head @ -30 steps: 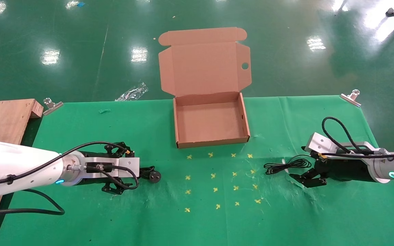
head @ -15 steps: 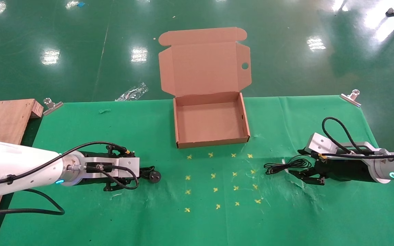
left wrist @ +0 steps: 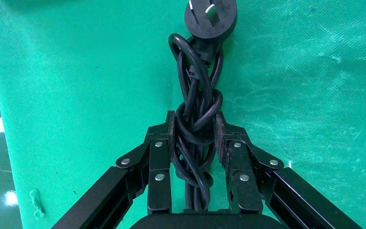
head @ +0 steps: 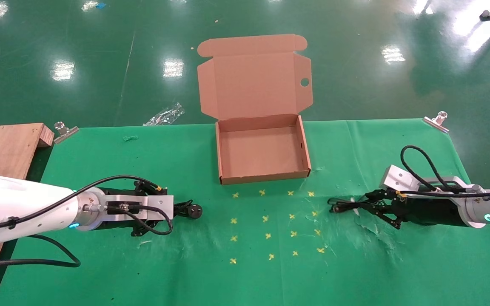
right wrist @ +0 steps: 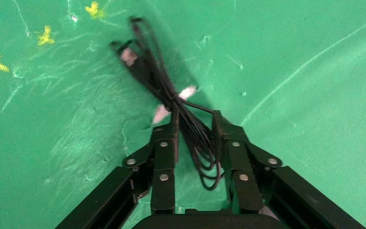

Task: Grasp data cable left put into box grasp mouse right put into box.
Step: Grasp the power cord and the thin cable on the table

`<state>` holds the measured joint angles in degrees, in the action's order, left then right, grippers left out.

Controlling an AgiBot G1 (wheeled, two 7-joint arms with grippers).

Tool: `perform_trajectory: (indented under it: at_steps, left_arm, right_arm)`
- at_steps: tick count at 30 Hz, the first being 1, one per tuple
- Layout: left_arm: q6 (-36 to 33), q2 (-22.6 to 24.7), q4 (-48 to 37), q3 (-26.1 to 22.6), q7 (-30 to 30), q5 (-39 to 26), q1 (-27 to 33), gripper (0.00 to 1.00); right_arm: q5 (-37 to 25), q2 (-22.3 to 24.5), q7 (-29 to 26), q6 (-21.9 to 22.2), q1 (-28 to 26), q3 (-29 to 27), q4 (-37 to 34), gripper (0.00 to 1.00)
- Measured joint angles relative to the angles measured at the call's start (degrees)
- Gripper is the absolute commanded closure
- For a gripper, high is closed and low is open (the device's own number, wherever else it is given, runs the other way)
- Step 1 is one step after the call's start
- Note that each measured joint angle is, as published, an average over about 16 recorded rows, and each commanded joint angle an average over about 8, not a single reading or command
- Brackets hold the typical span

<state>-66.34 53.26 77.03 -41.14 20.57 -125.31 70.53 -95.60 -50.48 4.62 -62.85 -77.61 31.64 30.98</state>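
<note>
My left gripper (left wrist: 194, 136) lies low on the green cloth (head: 245, 272), its fingers (left wrist: 161, 143) clamped on the twisted middle of the power cord (left wrist: 196, 119), whose round plug (head: 194, 211) pokes out ahead of them. My right gripper (right wrist: 194, 138) pinches a thin black cord bundle (right wrist: 164, 88) tied with a white strip; I see no mouse body there. The box (head: 262, 175) sits open and empty between my arms, farther back on the cloth.

I read: power cord (left wrist: 196, 119) black | thin cord (right wrist: 171, 100) black, white tie | box (head: 262, 151) plain brown | table cover (head: 100, 263) green, yellow crosses (head: 266, 221) | arms white, grippers black
</note>
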Motion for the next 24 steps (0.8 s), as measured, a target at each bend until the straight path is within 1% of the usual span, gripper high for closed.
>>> perform_trajectory:
  at_steps: [6, 13, 16, 19, 24]
  left_arm:
    - [-0.5, -0.1, -0.1, 0.3, -0.3, 0.9, 0.7, 1.00]
    - [-2.9, -0.4, -0.1, 2.1, -1.6, 6.1, 4.3, 1.00]
    - [-3.4, 0.4, -0.2, 2.9, -2.3, 8.4, 6.3, 1.00]
    - [-3.2, 2.2, -0.5, 3.5, -2.6, 9.7, 8.5, 1.00]
    - [-1.3, 6.5, -1.8, 3.4, -2.4, 9.0, 11.2, 1.00]
  right_arm:
    - [0.3, 0.2, 0.0, -0.2, -0.2, -0.2, 0.3, 1.00]
    - [1.9, 2.4, -0.6, -1.6, -1.3, -1.4, 4.2, 1.00]
    - [2.8, 4.1, -1.9, -2.3, -1.8, -2.2, 7.8, 1.00]
    - [3.5, 6.3, -4.0, -3.0, -2.3, -3.1, 12.6, 1.00]
    - [3.6, 10.8, -9.6, -3.4, -2.1, -4.2, 22.6, 1.00]
